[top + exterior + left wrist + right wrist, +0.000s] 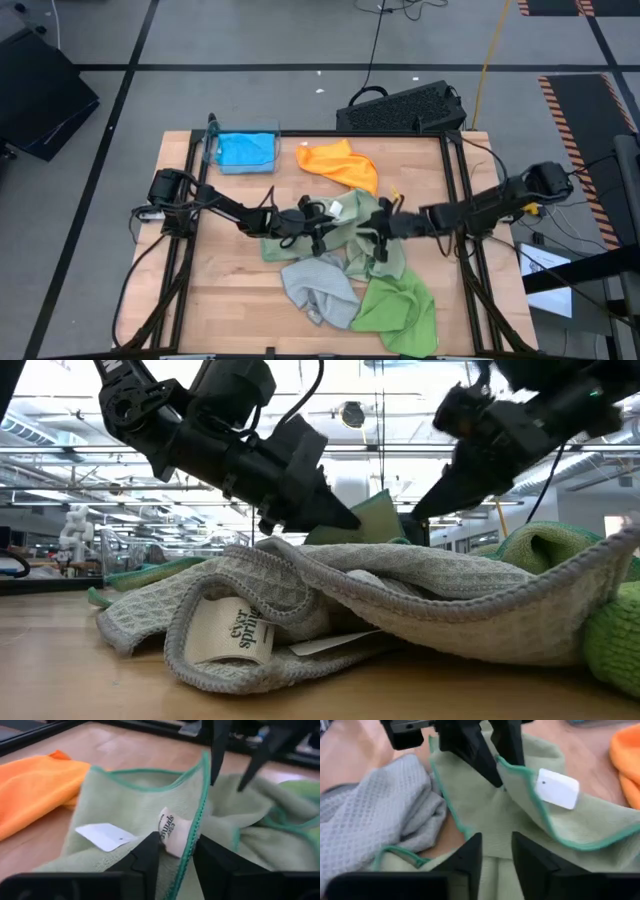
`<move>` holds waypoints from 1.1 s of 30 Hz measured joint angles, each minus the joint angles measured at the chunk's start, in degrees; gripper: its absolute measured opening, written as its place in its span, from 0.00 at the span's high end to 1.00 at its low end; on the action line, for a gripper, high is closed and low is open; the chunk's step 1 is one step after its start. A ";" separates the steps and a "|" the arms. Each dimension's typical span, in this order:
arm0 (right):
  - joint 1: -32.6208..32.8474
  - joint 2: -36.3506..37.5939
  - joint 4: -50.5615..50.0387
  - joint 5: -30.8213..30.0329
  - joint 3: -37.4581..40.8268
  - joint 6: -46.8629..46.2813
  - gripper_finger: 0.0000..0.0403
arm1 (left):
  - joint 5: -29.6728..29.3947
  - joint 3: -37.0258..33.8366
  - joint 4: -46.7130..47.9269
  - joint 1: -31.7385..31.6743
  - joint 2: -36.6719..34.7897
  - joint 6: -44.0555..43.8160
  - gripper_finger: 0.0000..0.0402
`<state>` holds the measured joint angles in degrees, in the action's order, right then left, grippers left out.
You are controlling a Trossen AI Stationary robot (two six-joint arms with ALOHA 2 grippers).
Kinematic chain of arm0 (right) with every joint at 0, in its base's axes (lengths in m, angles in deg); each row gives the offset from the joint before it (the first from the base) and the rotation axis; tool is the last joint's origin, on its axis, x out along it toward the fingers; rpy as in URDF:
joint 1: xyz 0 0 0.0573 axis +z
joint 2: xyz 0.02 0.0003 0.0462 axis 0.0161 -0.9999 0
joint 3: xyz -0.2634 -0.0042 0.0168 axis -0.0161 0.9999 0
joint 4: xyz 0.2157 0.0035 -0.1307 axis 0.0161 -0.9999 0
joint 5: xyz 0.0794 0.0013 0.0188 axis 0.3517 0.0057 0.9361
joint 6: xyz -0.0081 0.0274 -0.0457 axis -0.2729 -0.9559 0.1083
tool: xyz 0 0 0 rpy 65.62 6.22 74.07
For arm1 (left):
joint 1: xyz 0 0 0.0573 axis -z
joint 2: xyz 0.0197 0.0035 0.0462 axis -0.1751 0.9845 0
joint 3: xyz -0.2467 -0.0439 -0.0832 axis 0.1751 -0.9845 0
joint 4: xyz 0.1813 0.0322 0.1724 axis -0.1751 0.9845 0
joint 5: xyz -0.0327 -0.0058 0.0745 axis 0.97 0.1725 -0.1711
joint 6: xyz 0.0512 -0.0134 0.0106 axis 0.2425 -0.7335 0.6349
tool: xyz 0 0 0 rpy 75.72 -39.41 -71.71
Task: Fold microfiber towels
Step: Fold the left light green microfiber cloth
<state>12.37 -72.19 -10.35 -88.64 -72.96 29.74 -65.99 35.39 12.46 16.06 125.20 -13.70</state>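
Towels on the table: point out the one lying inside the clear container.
The bright blue towel, at the table's far left corner. It alone sits in the clear container; the orange, sage green, grey and bright green ones lie loose on the wood.

waffle-weave grey cloth [420, 595], matt wooden table [230, 290]

Wooden table [220, 290] with orange towel [340, 162], blue towel [246, 150], sage, grey [318, 285] and bright green [400, 305] towels.
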 joint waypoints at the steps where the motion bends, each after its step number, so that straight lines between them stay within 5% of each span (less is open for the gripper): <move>1: 1.39 -0.82 0.70 -1.82 0.02 -0.92 0.70 | 1.08 0.00 -0.76 0.00 0.00 -0.33 0.69; 5: 4.65 -5.80 2.48 -9.09 0.22 -3.45 0.65 | 3.39 0.04 -4.49 0.07 -0.04 0.02 0.62; 13: 5.06 -16.41 14.41 -13.70 0.20 -5.41 0.64 | 1.84 0.04 -6.79 1.89 -0.04 0.61 0.55; 21: 7.42 -17.64 15.28 -13.75 0.20 -8.18 0.62 | -5.56 0.04 -6.81 6.38 -0.04 2.20 0.55; 27: 8.18 -18.16 15.95 -22.37 0.20 -8.68 0.50 | -11.43 0.04 -6.74 8.34 -0.04 4.65 0.55; 33: 6.66 -21.91 21.57 -20.67 0.13 -4.82 0.46 | -14.99 0.04 -6.33 8.35 -0.04 5.29 0.55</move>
<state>19.03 -94.10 11.22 -109.32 -72.83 24.92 -80.98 35.44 6.13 24.41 125.15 -8.41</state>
